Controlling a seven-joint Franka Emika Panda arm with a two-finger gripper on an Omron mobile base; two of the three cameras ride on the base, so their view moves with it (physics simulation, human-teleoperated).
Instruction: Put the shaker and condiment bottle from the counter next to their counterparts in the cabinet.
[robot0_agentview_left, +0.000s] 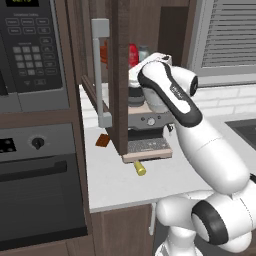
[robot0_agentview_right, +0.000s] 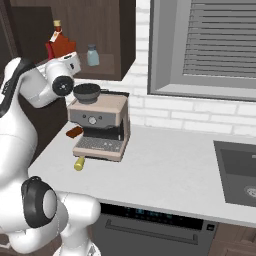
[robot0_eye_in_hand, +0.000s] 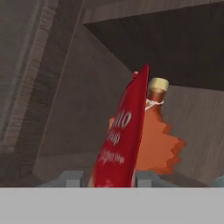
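Note:
My gripper is shut on the bright red condiment bottle, held up inside the dark wood cabinet. The bottle leans in the hand view, with the thin orange-red bottle and its tan cap just behind it. From the base, the red bottle shows on the shelf level beside the pale blue-grey shaker. The small yellow shaker lies on its side on the white counter, in front of the coffee machine.
The open cabinet door with its grey bar handle hangs left of my arm. A coffee machine stands under the cabinet with a small brown item beside it. Microwave and oven sit left, a sink right.

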